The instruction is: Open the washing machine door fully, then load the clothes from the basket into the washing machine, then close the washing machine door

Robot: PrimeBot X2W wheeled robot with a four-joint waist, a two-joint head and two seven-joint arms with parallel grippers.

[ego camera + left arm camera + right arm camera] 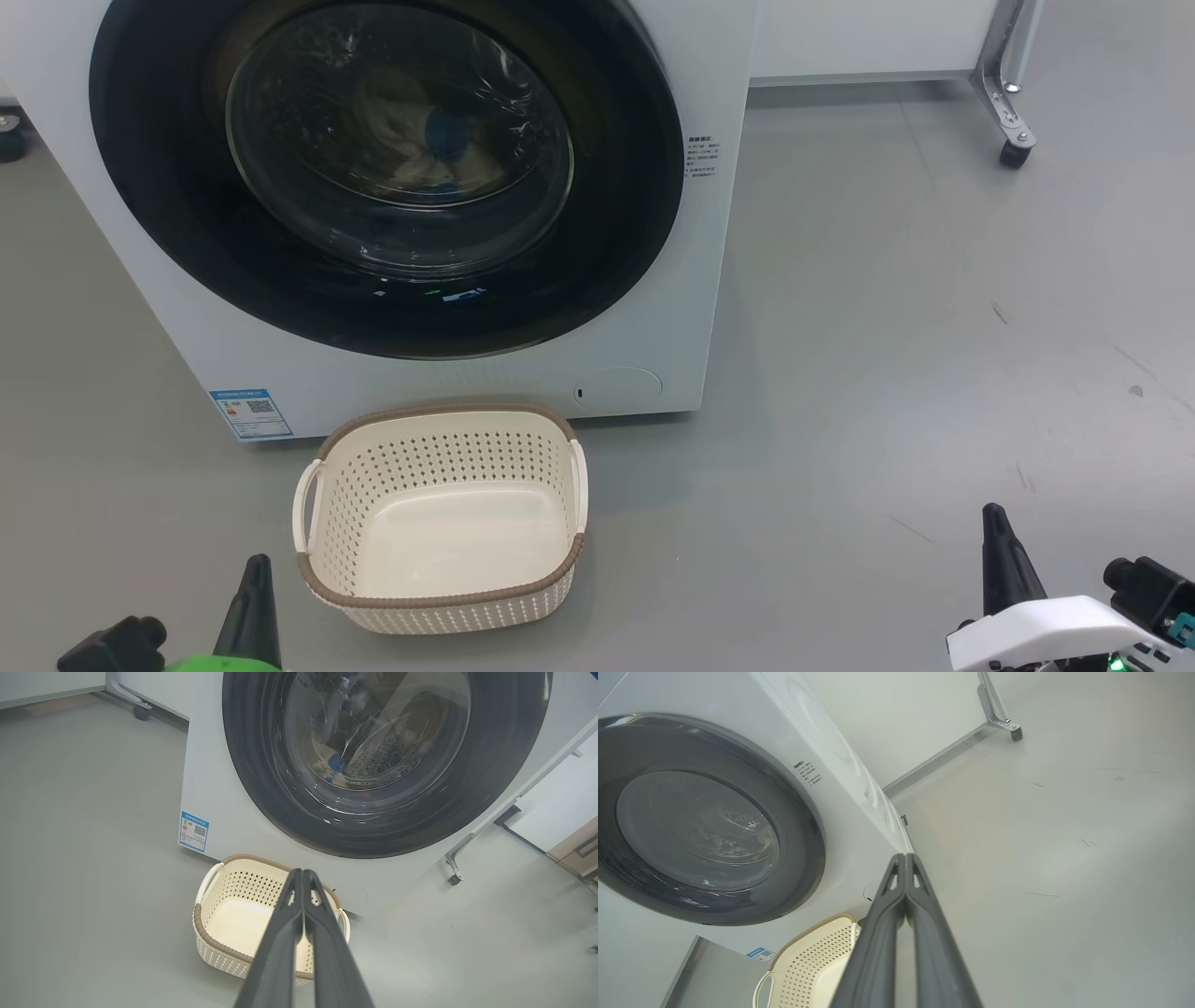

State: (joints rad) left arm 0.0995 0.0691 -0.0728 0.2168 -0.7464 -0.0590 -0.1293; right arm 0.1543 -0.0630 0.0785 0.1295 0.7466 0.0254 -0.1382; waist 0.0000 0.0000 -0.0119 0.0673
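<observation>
The white washing machine [709,280] stands ahead with its round black-rimmed door [149,187] shut flat against the front. Through the glass I see cream and blue clothes [420,140] lying in the drum. On the floor before it sits the cream basket [439,579] with a brown rim, and nothing lies in it. My left gripper [255,565] is shut, low at the left beside the basket. My right gripper [992,513] is shut, low at the far right, well away from the machine. The left wrist view has the door [490,793], the clothes [334,763] and the basket [219,947].
A blue label [252,413] sits low on the machine's front left. A metal leg on a caster [1013,149] stands at the back right. Grey floor [934,373] stretches to the right of the machine.
</observation>
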